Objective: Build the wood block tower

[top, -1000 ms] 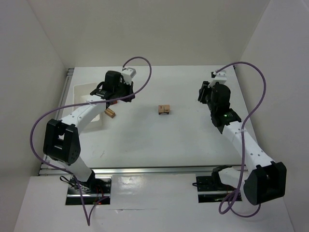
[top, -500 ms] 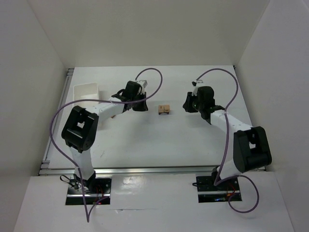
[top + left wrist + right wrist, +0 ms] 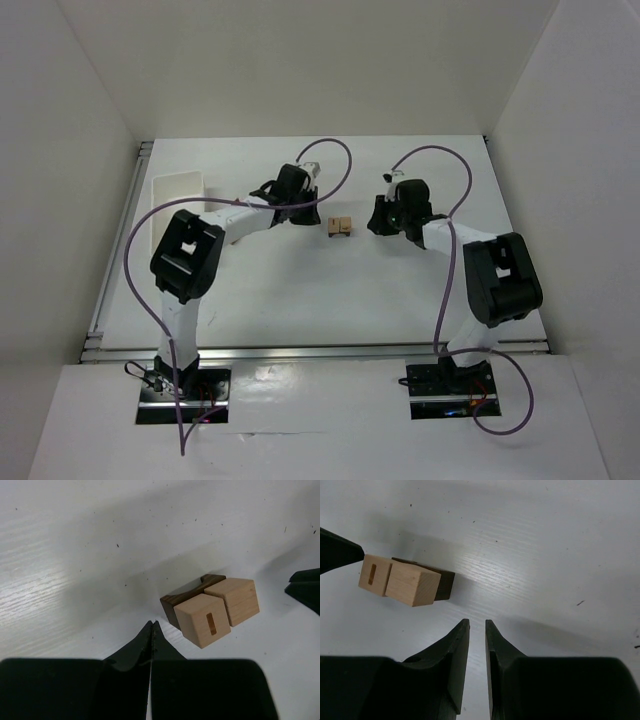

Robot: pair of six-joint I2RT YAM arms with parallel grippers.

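Currently both arms fold in low over the table point(image 3: 300, 290) and point at each other across the block cluster. The left arm point(image 3: 245, 212) comes in from the left and the right arm point(image 3: 440, 232) from the right, elbows back toward the near edge. The left gripper point(image 3: 151, 626) is fully closed, fingertips touching, holding nothing, and sits just left of the blocks but not touching them. The right gripper point(image 3: 476, 625) is parted only by a narrow slit with nothing in it, and sits near the blocks on their right with more gap than the left has. The blocks sit mid-table between the two tips: slotted cube point(image 3: 202, 620) and plain cube point(image 3: 235, 600) touch side by side, with the dark arch point(image 3: 192, 595) against them. There is bare table all round the cluster, especially on the near side. The white tray point(image 3: 178, 190) sits well apart at the far left by the wall. The purple cables point(image 3: 340, 160) loop above both wrists. The arch is mostly hidden by the cubes, so I can't tell whether they rest on it or just stand against it. Each wrist view catches only a dark sliver of the opposite fingertip at the frame edge. From the top view the blocks are small but can be told apart.
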